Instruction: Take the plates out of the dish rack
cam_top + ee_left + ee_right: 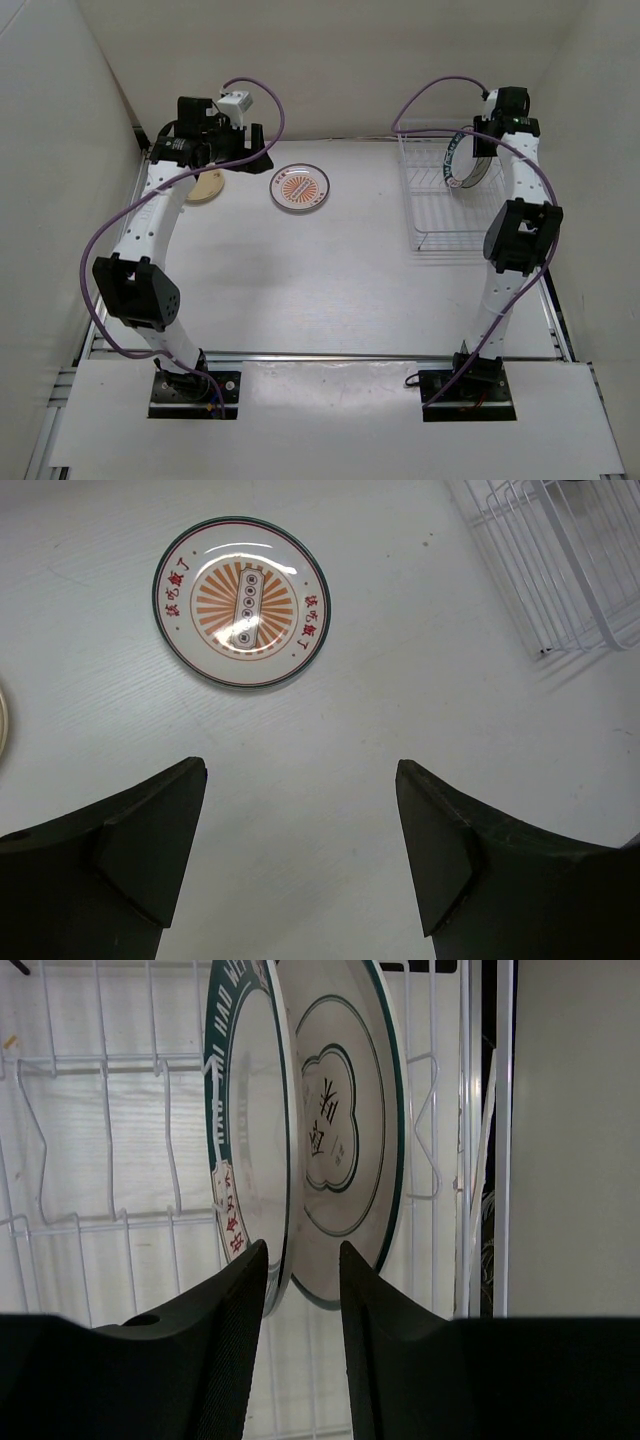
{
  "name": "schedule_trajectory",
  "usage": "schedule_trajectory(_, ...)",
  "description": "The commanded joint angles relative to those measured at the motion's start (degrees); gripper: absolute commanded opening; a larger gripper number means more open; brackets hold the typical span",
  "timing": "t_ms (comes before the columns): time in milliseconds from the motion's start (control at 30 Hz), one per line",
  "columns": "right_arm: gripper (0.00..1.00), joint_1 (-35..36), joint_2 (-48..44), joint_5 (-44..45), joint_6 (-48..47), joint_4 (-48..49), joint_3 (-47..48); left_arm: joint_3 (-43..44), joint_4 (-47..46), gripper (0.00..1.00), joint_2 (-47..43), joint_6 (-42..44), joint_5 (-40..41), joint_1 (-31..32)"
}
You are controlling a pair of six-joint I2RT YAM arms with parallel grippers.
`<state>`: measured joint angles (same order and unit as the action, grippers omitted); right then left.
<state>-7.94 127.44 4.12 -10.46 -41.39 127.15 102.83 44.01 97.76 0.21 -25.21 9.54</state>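
Observation:
The white wire dish rack (440, 215) stands at the back right and also shows in the right wrist view (100, 1140). Two plates stand upright in it: one with a dark green rim (245, 1110) and a white one with a dark ring (345, 1130). My right gripper (300, 1250) is narrowly open, and its fingers straddle the upper rim of the green-rimmed plate; in the top view it (478, 150) is over the rack. The orange rayed plate (300, 188) and the cream-tan plate (205, 188) lie flat on the table. My left gripper (300, 770) is open and empty above the table, near the orange plate (241, 601).
White walls close in the table at the back and both sides. A corner of the rack (560, 570) shows at the top right of the left wrist view. The right arm's purple cable (430, 95) arcs above the rack.

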Motion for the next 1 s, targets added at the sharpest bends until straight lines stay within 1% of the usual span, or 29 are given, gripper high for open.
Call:
schedule_trajectory(0, 0.39, -0.1, 2.1, 0.4, -0.4, 2.0, 4.1, -1.4, 0.8, 0.87, -3.4, 0.8, -1.8, 0.2)
schedule_trajectory(33, 0.39, -0.1, 2.1, 0.4, -0.4, 2.0, 4.2, -1.4, 0.8, 0.87, -3.4, 0.8, -1.8, 0.2)
schedule_trajectory(133, 0.3, 0.5, 3.7, -0.3, -0.4, 2.0, 5.6, -1.4, 1.3, 0.87, -3.4, 1.3, -1.8, 0.2)
schedule_trajectory(167, 0.15, 0.5, 4.3, -0.3, -0.4, 2.0, 6.2, -1.4, 1.3, 0.87, -3.4, 1.3, -1.8, 0.2)
schedule_trajectory(200, 0.08, 0.5, 4.3, -0.3, -0.4, 2.0, 6.2, -1.4, 1.3, 0.87, -3.4, 1.3, -1.8, 0.2)
schedule_trajectory(233, 0.04, 1.0, 4.3, 0.3, -0.4, 2.0, 6.2, -1.4, 1.3, 0.87, -3.4, 1.3, -1.8, 0.2)
schedule_trajectory(300, 0.0, 1.5, 4.3, 0.3, -0.4, 2.0, 6.2, -1.4, 1.3, 0.87, -2.9, 1.3, -1.8, 0.2)
schedule_trajectory(467, 0.0, 3.8, 2.2, 3.1, -1.0, 2.5, 4.1, -0.9, 1.3, 0.87, -1.8, 0.8, -3.4, 0.2)
schedule_trajectory(600, 0.0, 7.1, 0.9, 8.8, -2.5, 5.0, 1.6, 0.4, 0.8, 0.87, -0.6, 0.2, -4.1, 0.2)
schedule_trajectory(733, 0.0, 10.5, -0.3, 17.3, -4.3, 8.0, -1.6, 0.4, 0.8, 0.87, -0.6, -0.3, -5.1, 0.2)
schedule_trajectory(867, 0.0, 14.0, -1.4, 23.6, -5.5, 10.4, -2.7, 0.4, 0.3, 0.87, -0.6, -0.3, -6.3, 0.2)
schedule_trajectory(967, 0.0, 14.7, -2.0, 28.2, -6.2, 12.4, -2.7, 0.4, 0.3, 0.88, -0.6, -0.3, -6.9, 0.2)
